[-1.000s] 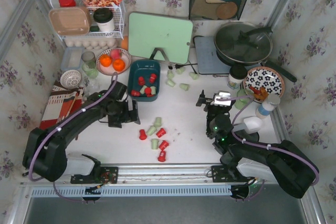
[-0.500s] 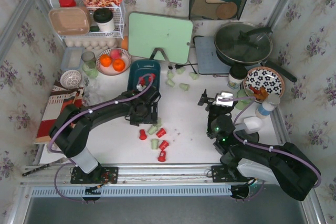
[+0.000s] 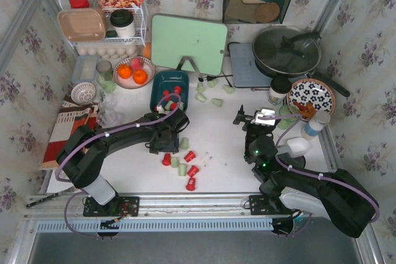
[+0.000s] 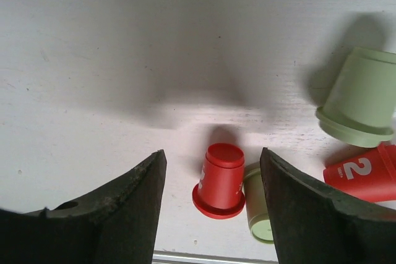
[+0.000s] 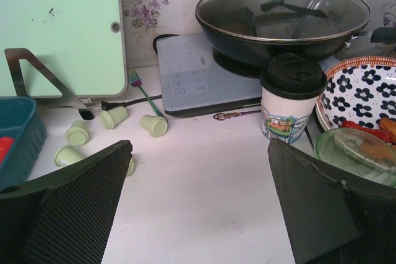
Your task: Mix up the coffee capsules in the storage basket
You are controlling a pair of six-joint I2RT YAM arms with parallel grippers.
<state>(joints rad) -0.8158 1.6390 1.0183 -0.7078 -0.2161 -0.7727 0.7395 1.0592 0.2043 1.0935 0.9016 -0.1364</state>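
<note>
The storage basket (image 3: 156,86), a teal tub, holds a few red and green coffee capsules (image 3: 177,89); its corner shows in the right wrist view (image 5: 18,134). More capsules lie loose in front of it (image 3: 190,156), and green ones lie near the cutting board (image 3: 216,102) (image 5: 153,125). My left gripper (image 3: 166,146) (image 4: 211,156) is open, straddling a red capsule (image 4: 221,180) (image 3: 166,160) without touching it. A green capsule (image 4: 260,211) lies against that red one. My right gripper (image 3: 249,119) (image 5: 198,146) is open and holds nothing.
A green cutting board (image 3: 189,42) stands behind the basket. A lidded pan (image 3: 286,49) sits on a hob (image 5: 204,78), with a lidded cup (image 5: 292,100) and a patterned bowl (image 3: 311,96) at right. A fruit bowl (image 3: 133,71) and a wire rack (image 3: 102,26) stand at left.
My left arm swung right from the table's left side to the loose capsules, and its jaws narrowed around the red capsule. The right arm stayed still.
</note>
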